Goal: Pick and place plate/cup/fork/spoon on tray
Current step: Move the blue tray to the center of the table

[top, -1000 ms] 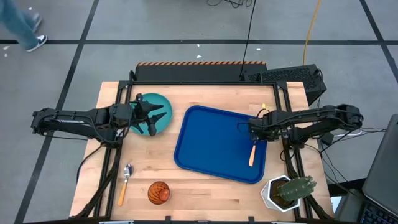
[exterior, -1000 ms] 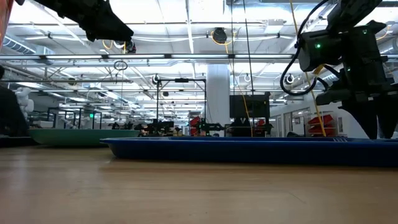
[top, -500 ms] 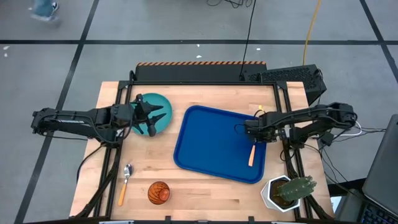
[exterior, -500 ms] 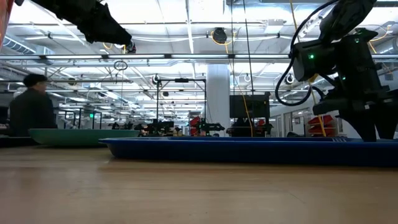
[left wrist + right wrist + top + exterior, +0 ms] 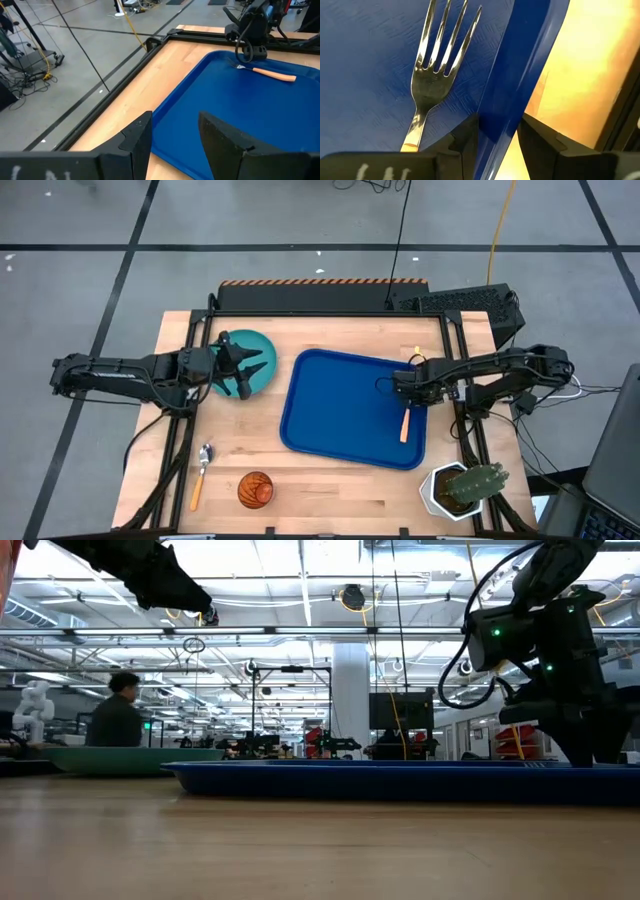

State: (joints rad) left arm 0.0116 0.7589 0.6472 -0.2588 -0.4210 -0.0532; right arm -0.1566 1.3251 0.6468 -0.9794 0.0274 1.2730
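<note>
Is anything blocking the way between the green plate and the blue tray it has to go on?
Nothing visible does. The plate lies just left of the tray, with only bare wood between them. The left hand hovers open over the plate. The tray holds only the fork, near its right edge.

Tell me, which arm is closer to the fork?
Right. Its tool is just above the fork on the tray; the left tool hovers over the plate.

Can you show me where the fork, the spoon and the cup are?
fork (image 5: pixel 404 425): high view, on its orange handle.
spoon (image 5: pixel 199 481): high view, on its orange handle.
cup (image 5: pixel 255 490): high view, on its round middle.
</note>
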